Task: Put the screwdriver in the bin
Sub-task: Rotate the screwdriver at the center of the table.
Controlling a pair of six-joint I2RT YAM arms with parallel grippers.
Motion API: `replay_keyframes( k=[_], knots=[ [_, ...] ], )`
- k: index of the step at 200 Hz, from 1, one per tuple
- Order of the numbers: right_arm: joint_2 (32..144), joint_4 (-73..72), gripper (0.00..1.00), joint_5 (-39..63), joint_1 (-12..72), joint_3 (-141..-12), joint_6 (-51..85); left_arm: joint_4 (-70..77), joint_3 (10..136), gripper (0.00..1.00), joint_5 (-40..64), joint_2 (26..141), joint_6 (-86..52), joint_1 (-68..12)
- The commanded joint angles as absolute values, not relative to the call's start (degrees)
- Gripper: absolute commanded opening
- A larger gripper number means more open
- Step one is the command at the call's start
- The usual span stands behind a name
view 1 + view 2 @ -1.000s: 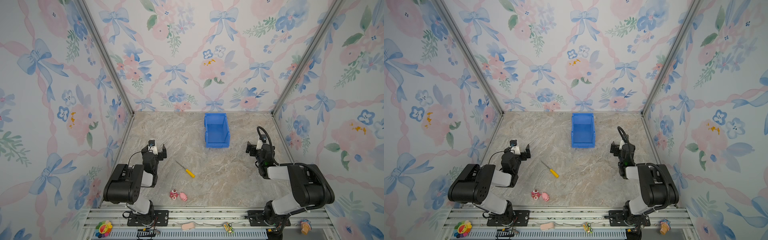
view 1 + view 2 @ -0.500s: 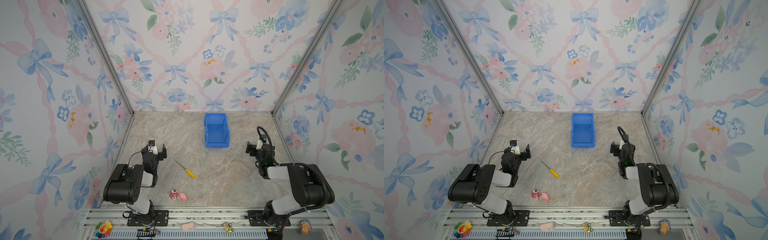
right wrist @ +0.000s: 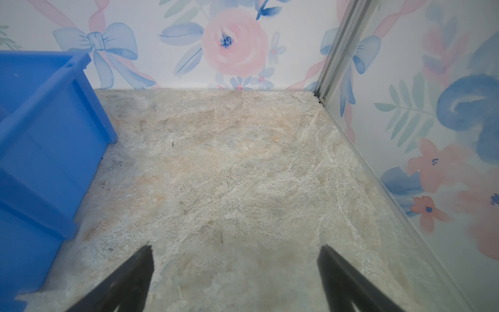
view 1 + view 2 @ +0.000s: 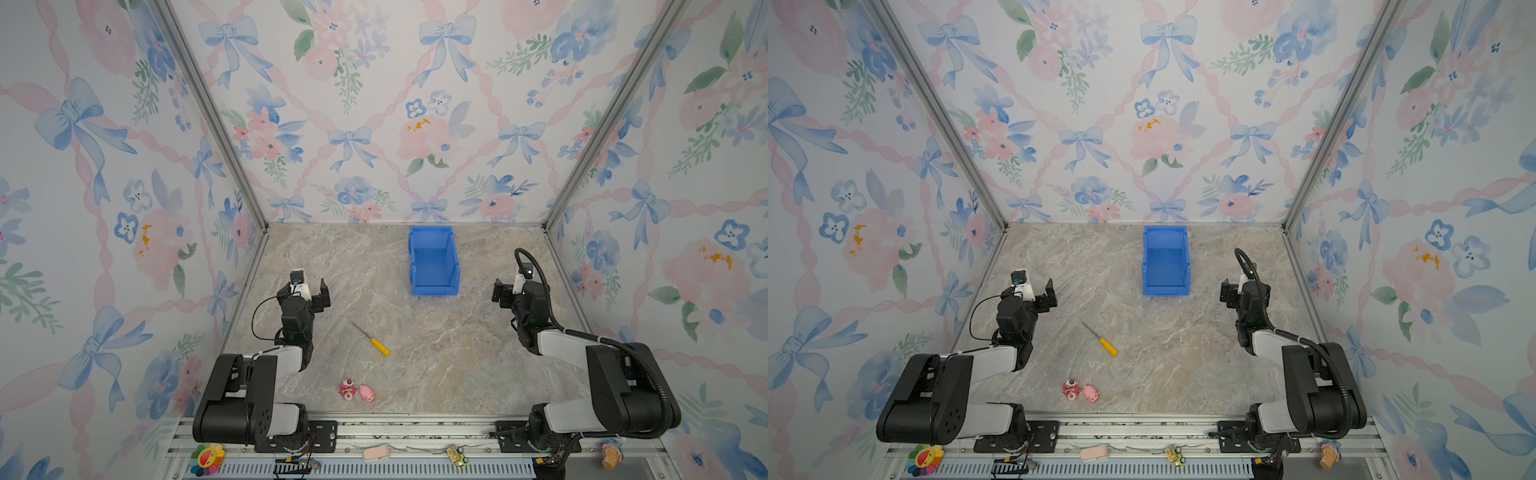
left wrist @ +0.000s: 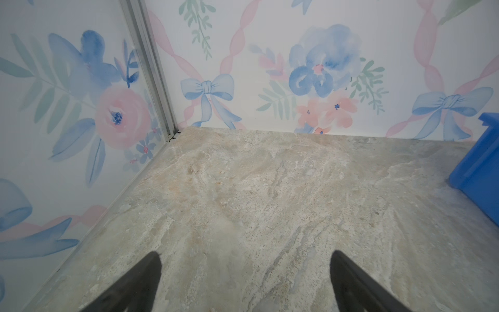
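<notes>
Small screwdriver with yellow plastic handle and thin grey shaft (image 4: 371,339) lies flat on the marbled stone-look worktop (image 4: 457,357), left of centre toward the front edge.

Bright blue rectangular plastic bin (image 4: 434,290) stands at the mid rear edge, well apart from the screwdriver. Its interior appears empty.

Left gripper (image 5: 244,281) and right gripper (image 3: 235,278) are both spread wide, holding nothing.

Risks, as judged: the slim tool may roll or slip from a pinch, and a low carry could strike the bin's tall walls.
</notes>
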State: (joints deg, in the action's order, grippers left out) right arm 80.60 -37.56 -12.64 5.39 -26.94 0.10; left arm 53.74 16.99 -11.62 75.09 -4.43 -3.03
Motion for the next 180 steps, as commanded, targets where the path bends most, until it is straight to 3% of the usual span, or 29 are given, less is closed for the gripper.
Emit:
replay_keyframes(
  k=[1, 47, 99, 145, 180],
  knots=[
    [77.56, -34.85, 0.97, -12.54, 6.06, -24.63, -1.12, 48.97, 13.41, 0.98, -13.7, 70.31, -7.64, -3.43],
    [66.3, -28.04, 0.97, -12.53, 6.1, -19.13, -1.32, 47.58, 10.11, 0.98, -18.58, 65.95, -7.92, -6.62],
    [52.0, -6.81, 0.97, -15.47, 8.74, -24.38, 2.39, 20.9, 21.91, 0.98, -16.85, 57.36, -9.18, -8.15],
    [54.98, 20.45, 0.97, -20.93, 14.0, -41.07, 8.24, -4.47, 36.44, 0.98, -17.47, 58.81, -22.9, -9.89],
    [55.92, 25.0, 0.97, -20.82, 20.08, -45.06, 12.06, -10.6, 40.39, 0.98, -11.35, 60.04, -31.85, -13.31]
  ],
)
